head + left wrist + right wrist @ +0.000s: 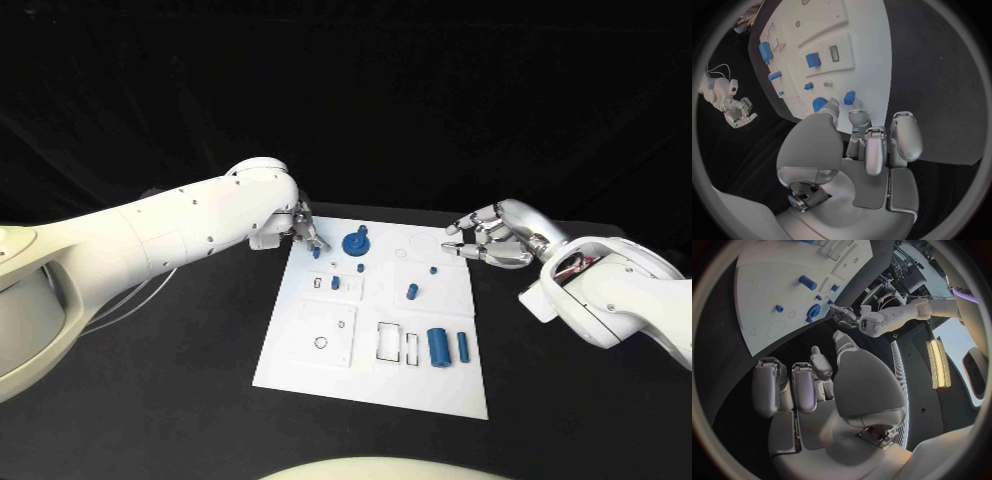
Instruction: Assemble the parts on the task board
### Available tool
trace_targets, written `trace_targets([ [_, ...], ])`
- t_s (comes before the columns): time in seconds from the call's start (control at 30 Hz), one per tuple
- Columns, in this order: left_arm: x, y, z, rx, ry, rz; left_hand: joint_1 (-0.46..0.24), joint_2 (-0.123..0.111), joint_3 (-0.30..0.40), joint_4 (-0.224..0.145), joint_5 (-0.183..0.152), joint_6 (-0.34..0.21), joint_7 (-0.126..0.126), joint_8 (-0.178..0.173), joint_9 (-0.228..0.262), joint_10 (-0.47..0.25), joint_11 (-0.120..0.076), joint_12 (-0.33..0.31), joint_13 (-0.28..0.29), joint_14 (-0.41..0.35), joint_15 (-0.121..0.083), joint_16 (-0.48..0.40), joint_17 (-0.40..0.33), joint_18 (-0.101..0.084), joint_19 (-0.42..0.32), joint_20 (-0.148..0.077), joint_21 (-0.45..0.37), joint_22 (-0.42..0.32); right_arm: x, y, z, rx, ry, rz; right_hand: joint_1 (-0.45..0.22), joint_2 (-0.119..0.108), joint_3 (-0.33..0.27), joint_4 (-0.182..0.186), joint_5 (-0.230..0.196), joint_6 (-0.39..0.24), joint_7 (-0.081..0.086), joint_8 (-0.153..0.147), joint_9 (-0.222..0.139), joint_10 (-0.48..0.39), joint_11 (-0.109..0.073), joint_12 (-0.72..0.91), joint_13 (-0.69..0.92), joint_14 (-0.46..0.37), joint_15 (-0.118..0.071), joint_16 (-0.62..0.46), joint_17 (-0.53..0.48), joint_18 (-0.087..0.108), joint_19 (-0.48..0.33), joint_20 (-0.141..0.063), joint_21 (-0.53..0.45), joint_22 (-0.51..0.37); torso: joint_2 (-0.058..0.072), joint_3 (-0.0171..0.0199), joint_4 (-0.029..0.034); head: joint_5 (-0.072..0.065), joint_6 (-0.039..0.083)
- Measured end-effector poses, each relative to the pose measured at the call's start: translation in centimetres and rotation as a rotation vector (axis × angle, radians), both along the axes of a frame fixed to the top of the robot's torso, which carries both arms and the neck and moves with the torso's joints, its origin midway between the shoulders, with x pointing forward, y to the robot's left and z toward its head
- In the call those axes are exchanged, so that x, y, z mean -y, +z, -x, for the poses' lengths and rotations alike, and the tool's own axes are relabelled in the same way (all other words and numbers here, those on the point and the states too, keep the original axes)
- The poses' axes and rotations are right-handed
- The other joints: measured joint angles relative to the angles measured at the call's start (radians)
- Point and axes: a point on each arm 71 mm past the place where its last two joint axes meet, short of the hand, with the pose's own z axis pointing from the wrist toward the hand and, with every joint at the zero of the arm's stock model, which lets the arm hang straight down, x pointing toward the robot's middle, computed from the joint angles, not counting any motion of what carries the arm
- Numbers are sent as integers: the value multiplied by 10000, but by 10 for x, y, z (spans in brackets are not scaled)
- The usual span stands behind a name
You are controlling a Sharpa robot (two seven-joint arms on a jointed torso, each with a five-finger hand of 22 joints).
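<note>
The white task board (303, 370) lies in the middle of the black table. My left hand (300, 232) is at the board's far left corner, and its fingertips hover empty just above a small blue part (316, 251) on the board; the same part (849, 97) sits just beyond the fingertips in the left wrist view. A blue gear (358, 242) stands on the board right beside it. My right hand (490, 238) hovers at the far right corner with its fingers curled in and nothing in them.
Small blue pegs (335, 283) (413, 291) stand mid-board. A thick blue cylinder (437, 347) and a slimmer one (463, 346) lie near the front right, beside a rectangular slot (388, 342). A round hole (320, 343) is at the front left.
</note>
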Motion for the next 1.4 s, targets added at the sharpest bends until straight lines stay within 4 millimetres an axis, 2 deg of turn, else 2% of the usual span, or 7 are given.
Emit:
trace_targets([
  [0.27,0,0,0,-47,21,84,321,321,51,-50,0,124,9,-39,-100,0,0,0,-23,0,0,0,0,1,19,19,0,9,0,0,0,0,-1,1,0,0,0,0,0,0,0,0,0,0,0,0,0,0,0,0,0,0,0,0,0,8,0,0,2,1,-12],
  [0.4,-1,-1,0,-95,56,160,595,595,214,-214,0,138,-4,-96,-170,0,0,0,-53,0,0,0,-1,1,18,18,0,14,0,0,0,1,-1,0,0,0,0,0,0,0,0,0,0,0,0,0,0,0,0,0,0,0,0,0,0,8,-1,0,-1,4,-18],
  [0.63,-1,-1,0,-202,69,261,1258,793,709,-536,0,173,-39,-154,-289,-36,-36,0,-90,0,0,0,-1,1,19,18,0,37,0,0,0,2,-1,0,0,0,0,0,0,0,0,0,0,0,0,0,11,0,0,0,0,0,0,0,0,7,-1,0,-1,-4,-49],
  [1.03,-2,-2,0,-319,90,315,1519,833,1128,-733,-2,209,-75,-244,-390,-36,-36,0,-129,0,0,0,-1,1,18,18,0,69,0,0,0,3,1,-1,0,0,0,0,0,0,0,0,0,0,0,0,14,0,0,0,0,0,0,0,0,5,-3,0,-2,-8,-74],
  [1.23,-4,-1,0,-345,128,390,2003,737,2549,-1293,1,117,15,-437,-575,-91,-51,-116,-281,0,0,0,-1,0,18,18,0,77,0,0,0,5,1,-2,0,0,0,0,0,0,0,5,0,0,0,0,17,0,0,0,0,0,0,0,0,4,-5,6,-1,-8,-58],
  [1.33,-6,-2,1,-383,178,477,2021,652,2868,-1063,1,118,14,-425,-576,-92,-50,-117,-323,0,0,0,-1,0,18,18,0,96,1,0,0,6,-3,-1,0,0,0,0,0,0,0,41,0,0,0,0,41,0,0,0,0,0,0,0,0,4,-9,6,5,-2,-46],
  [1.4,-7,-3,1,-408,218,569,1711,350,3375,-1001,9,119,14,-290,-564,-32,-64,-116,-335,0,0,0,-2,0,18,18,1,130,1,0,0,7,-6,0,0,0,0,0,0,0,0,41,0,0,0,0,40,0,0,0,0,0,0,0,0,3,-13,9,11,10,-35],
])
